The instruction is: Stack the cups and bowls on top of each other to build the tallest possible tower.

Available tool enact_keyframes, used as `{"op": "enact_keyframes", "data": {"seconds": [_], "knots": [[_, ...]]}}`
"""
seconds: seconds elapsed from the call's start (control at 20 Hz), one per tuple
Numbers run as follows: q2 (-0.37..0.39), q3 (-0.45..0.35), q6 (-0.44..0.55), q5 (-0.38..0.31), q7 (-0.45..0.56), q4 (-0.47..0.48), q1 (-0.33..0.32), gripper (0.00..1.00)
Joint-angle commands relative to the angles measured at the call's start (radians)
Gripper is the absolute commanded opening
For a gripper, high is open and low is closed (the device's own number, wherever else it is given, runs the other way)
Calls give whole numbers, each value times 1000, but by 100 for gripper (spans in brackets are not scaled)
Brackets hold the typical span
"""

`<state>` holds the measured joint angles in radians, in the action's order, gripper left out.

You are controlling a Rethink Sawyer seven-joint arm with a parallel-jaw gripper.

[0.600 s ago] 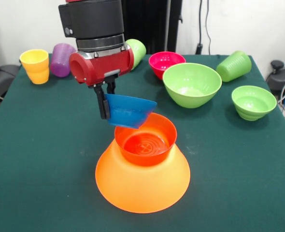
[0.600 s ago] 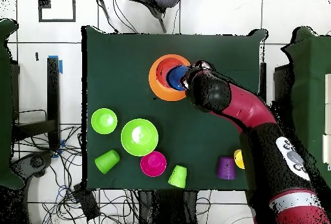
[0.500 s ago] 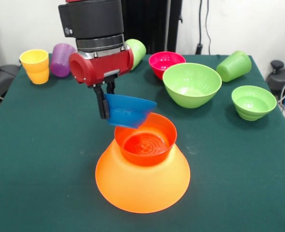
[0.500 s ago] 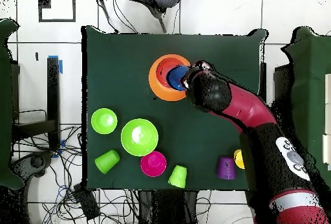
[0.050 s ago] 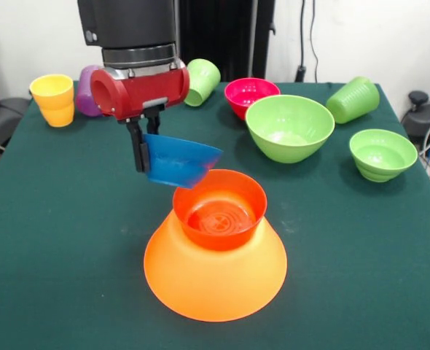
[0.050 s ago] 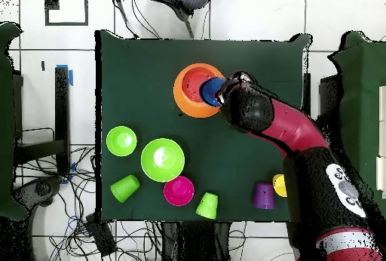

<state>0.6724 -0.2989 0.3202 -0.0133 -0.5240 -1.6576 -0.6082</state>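
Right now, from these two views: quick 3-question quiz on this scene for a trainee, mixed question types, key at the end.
1. True or false: the tool is shut on the blue bowl, holding it clear of the tower.
2. What sits upright on the upturned huge orange bowl?
A. the pink bowl
B. the red-orange bowl
C. the yellow cup
3. Fill in: in the front view, the light green cup beside the large light green bowl is lying on its ____.

Key: 1 true; 2 B; 3 side.
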Motion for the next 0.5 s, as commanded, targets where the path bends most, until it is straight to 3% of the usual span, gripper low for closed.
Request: {"op": "enact_keyframes", "data": {"seconds": [0.05,0.5], "knots": [[-5,25,191,-35,-142,37,37,0],[46,-24,342,5,-130,8,3,0]]}}
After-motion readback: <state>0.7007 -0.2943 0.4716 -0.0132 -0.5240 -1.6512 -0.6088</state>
